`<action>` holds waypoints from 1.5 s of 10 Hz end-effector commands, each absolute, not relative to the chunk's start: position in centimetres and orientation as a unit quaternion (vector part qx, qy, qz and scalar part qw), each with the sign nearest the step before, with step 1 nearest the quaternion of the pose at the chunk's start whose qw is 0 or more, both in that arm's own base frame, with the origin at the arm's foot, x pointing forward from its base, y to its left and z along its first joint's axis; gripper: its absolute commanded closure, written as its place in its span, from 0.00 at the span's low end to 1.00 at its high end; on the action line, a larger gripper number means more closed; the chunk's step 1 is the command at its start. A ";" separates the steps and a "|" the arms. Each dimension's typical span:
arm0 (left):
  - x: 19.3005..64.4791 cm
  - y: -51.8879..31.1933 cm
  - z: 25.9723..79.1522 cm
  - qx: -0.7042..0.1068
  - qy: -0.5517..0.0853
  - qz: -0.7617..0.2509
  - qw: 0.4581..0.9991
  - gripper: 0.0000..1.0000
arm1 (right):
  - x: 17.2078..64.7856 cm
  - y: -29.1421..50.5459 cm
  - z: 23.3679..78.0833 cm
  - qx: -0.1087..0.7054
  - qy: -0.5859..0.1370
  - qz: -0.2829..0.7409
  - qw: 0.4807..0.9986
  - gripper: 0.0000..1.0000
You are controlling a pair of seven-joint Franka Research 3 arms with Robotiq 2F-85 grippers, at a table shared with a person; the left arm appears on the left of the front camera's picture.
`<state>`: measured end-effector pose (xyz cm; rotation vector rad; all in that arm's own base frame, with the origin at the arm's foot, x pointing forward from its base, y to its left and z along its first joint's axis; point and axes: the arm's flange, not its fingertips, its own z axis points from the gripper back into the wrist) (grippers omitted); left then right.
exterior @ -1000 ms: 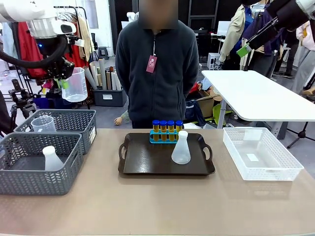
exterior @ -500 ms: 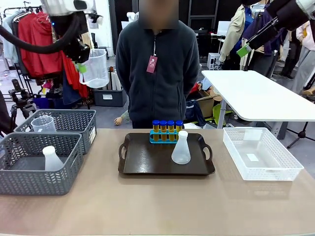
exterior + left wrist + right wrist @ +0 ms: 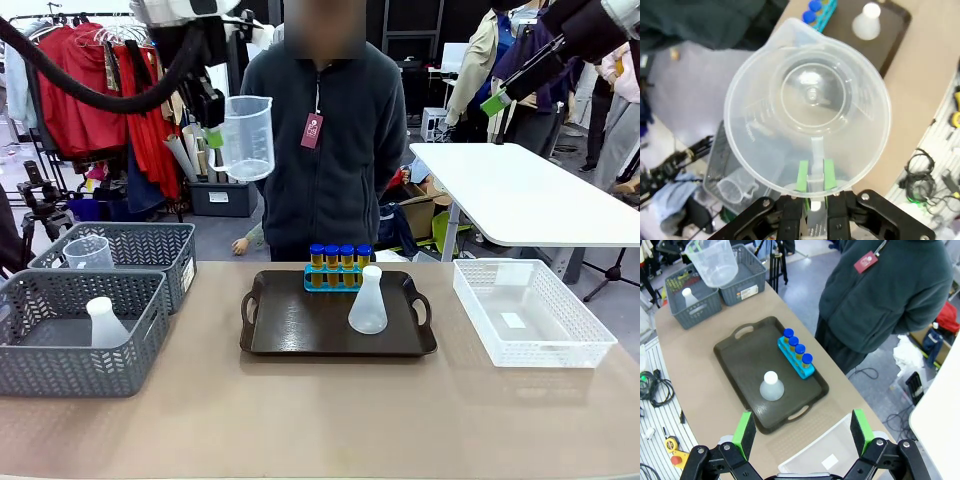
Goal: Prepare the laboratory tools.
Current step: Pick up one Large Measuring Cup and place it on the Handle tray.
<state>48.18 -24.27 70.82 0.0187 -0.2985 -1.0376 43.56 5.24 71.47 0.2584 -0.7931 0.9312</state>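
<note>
Table [image 3: 300, 420] surface carries everything the job needs, ordered here from the biggest item down.

Two grey baskets [image 3: 75, 345] sit at the robot's left as supply bins: the nearer one holds a spare flask [image 3: 104, 323], the farther one a spare beaker [image 3: 89, 251]. A white basket [image 3: 530, 315] sits at the right.

Centred between them, the dark tray [image 3: 300, 335] serves as the collection point, so prepared items stay within reach of both arms and the person standing at the far edge.

The measuring beaker [image 3: 246, 137] hangs high above the table, left of the tray and in front of the person. It is held upright by its handle, mouth up; judged from this, the grip keeps the body clear for setting down on the tray.

The white flask [image 3: 368, 301] stands upright on the tray's right half.

The blue rack [image 3: 335, 278] rests at the tray's far edge, keeping four blue-capped tubes [image 3: 339, 257] upright in a row.

Left gripper [image 3: 811, 176]: clenched on the beaker handle, green pads either side of it.

Right gripper [image 3: 803, 431]: released, fingers spread wide, raised well above the table and holding nothing.
</note>
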 end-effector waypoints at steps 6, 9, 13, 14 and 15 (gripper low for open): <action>49.4 -27.2 65.9 -0.025 -0.143 -0.567 0.811 1.00 | 43.5 5.2 71.6 0.122 -0.373 0.439 0.808 0.00; 50.1 -28.0 65.5 -0.017 -0.125 -0.558 0.820 1.00 | 43.5 5.2 71.6 0.122 -0.373 0.439 0.808 0.00; 50.1 -28.0 65.5 -0.017 -0.125 -0.558 0.820 1.00 | 43.5 5.2 71.6 0.122 -0.373 0.439 0.808 0.00; 50.2 -28.2 65.4 -0.018 -0.125 -0.558 0.820 1.00 | 43.5 5.2 71.6 0.122 -0.373 0.439 0.808 0.00; 51.1 -28.6 64.0 -0.037 -0.096 -0.568 0.817 1.00 | 43.5 5.2 71.6 0.122 -0.373 0.439 0.808 0.00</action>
